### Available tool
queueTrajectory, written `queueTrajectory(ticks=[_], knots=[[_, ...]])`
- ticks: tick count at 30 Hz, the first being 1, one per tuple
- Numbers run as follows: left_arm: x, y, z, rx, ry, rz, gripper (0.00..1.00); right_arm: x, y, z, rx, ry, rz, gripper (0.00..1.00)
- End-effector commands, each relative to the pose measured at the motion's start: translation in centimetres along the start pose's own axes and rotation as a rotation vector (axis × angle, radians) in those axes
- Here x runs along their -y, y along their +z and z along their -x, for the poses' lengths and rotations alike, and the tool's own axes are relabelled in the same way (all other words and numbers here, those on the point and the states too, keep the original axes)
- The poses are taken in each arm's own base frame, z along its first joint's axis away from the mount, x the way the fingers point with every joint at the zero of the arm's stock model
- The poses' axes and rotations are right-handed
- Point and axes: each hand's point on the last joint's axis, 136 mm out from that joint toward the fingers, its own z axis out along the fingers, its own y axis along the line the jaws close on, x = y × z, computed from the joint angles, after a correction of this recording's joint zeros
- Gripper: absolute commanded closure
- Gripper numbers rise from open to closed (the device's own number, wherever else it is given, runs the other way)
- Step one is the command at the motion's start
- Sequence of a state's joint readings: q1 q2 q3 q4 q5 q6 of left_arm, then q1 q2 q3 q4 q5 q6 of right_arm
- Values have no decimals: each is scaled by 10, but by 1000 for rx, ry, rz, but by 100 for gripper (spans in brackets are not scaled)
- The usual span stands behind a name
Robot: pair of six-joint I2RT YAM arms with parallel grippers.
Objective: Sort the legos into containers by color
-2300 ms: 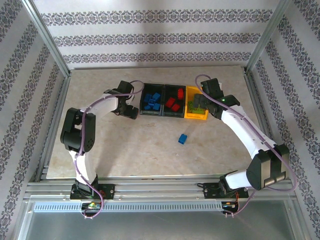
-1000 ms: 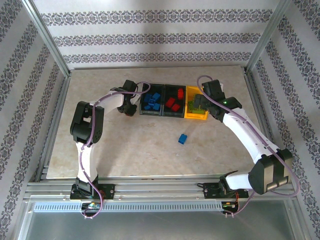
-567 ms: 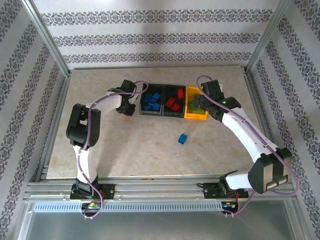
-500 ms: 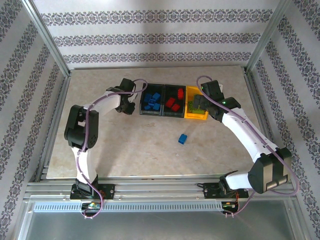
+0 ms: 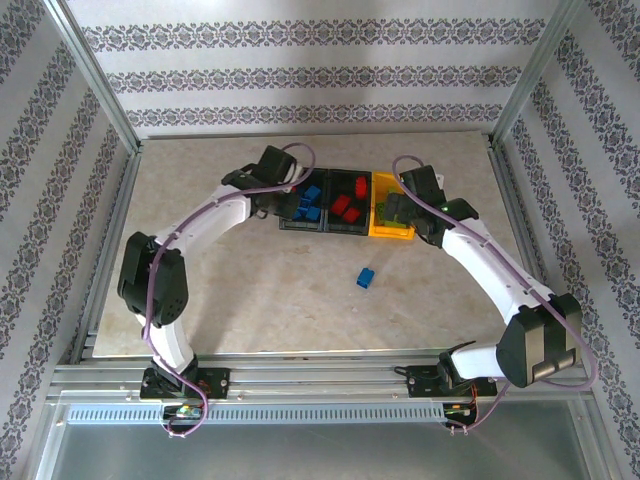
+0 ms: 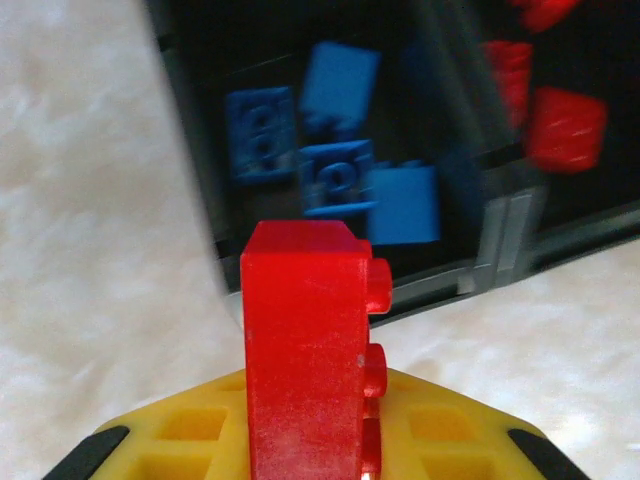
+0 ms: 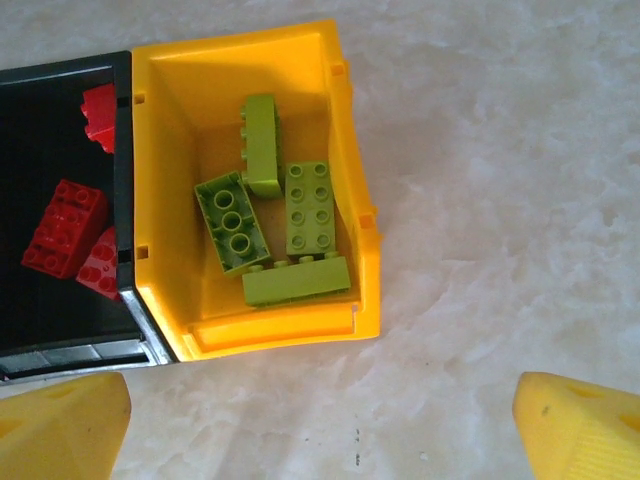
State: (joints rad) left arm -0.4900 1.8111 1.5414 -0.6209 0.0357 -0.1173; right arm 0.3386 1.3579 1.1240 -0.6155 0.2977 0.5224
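The left gripper [image 6: 318, 452] is clenching a red lego [image 6: 300, 340] over the near edge of the black bin [image 6: 188, 130] of blue legos [image 6: 340, 180], while the right gripper [image 7: 320, 430] is hovering, jaws spread wide, above the yellow bin [image 7: 347, 150] of green legos [image 7: 310, 208], and a stray blue lego [image 5: 366, 277] is lying on the table [image 5: 250, 290].
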Motion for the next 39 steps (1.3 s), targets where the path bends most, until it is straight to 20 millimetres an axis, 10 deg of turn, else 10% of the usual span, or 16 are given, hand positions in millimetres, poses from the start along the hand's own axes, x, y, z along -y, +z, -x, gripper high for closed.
queueTrajectory(ticks=[1,14,39], knots=[[37,4,19,25,-59,-101,75,-1,-7,-1,21,17,18,2],[119,54,51,33,-49,-152,75,17,-21,-5,58,20,-3,2],[127,105,58,-12,-66,-111,66,25,-28,-8,75,28,-4,2]])
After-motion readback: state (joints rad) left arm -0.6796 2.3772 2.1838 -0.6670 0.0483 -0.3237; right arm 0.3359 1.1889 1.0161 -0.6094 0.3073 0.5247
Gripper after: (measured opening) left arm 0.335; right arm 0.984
